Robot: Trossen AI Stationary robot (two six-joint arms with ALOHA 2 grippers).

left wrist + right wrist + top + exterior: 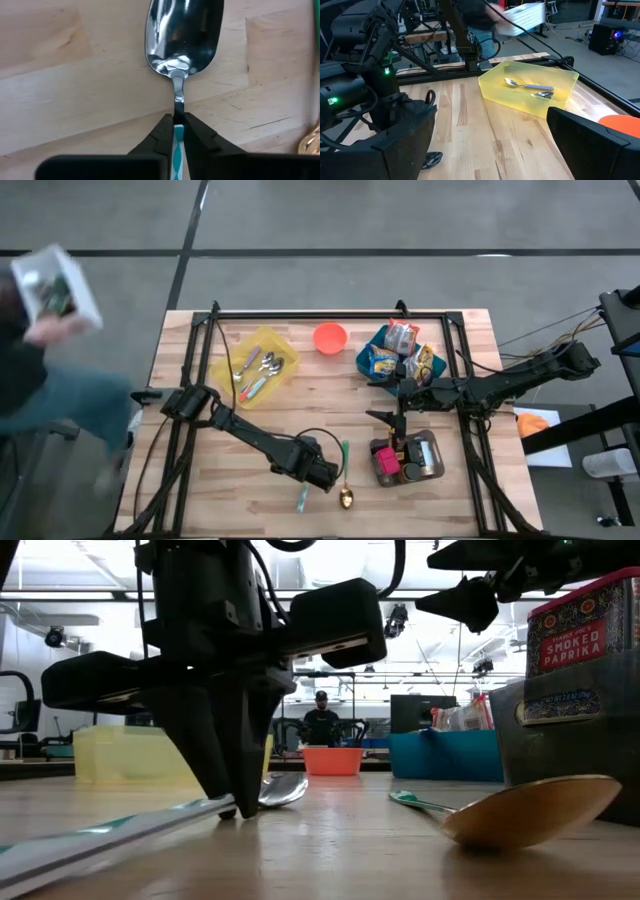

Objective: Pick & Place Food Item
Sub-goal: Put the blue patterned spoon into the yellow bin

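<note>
A spoon with a silver bowl (182,35) and a teal-and-white handle (302,498) lies near the table's front edge. My left gripper (178,125) points straight down and is shut on it; the low view shows the same gripper (235,808) with the bowl (285,788) beside its fingertips. Packets of food (402,340) lie in a blue bin (365,365) at the far right. My right gripper (392,398) hangs open above the table just in front of that bin, with nothing between its fingers (400,145). My left gripper pinches the spoon's thin neck (178,107) between its two fingertips (162,131), where the metal stem meets the teal-and-white handle. The fingers come from above and lie across the spoon. The spoon lies flat, bowl and handle (100,840) on the wood.
A gold-bowled spoon (345,498) with a green handle lies just right of my left gripper. A small tray (432,452) holds spice tins, one marked smoked paprika (580,640). At the back stand a yellow bin (255,365) with spoons and an orange bowl (330,337). A person (40,380) moves left of the table.
</note>
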